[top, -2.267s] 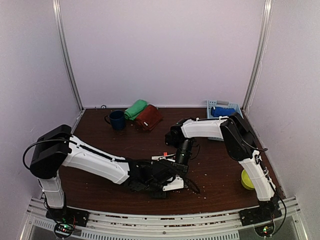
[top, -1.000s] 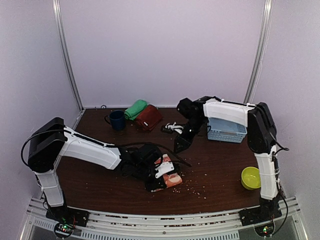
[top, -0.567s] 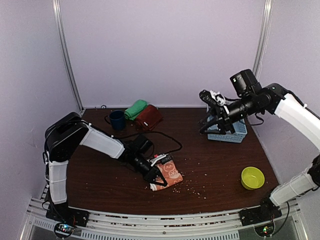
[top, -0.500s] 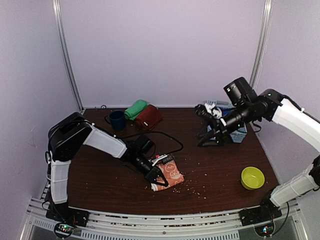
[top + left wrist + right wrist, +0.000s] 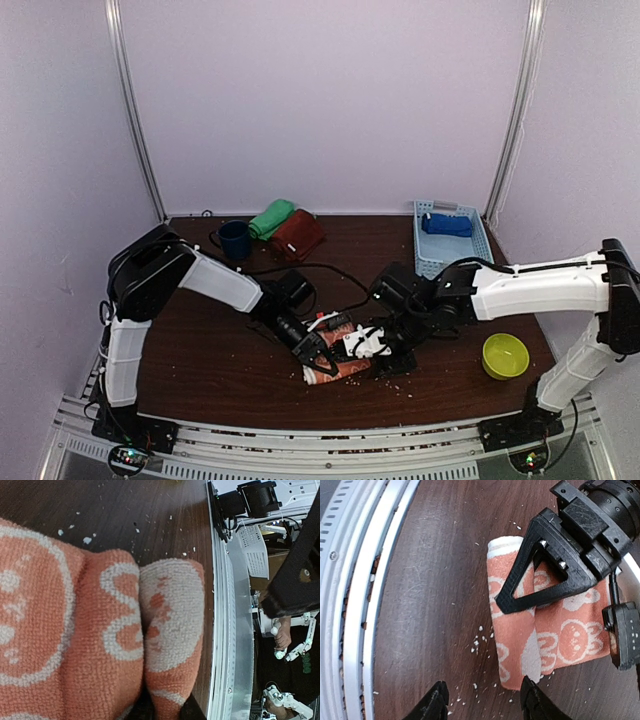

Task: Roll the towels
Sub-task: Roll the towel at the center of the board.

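Dark brown wood tabletop, crumb-speckled | pale lilac walls around | left fingers were clamped on orange bunny towel | right fingers hung wide just beside it

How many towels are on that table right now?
4: green towel and maroon towel back left, blue towel in the basket, orange towel front centre. None obviously hidden.

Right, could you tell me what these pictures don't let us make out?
Left hand grip: the orange towel fills the left wrist view; the right wrist view shows only one left finger.
The orange towel, top view: partly covered by the right hand and left hand.
Blue towel in the basket, top view: too small to tell whether it is rolled.
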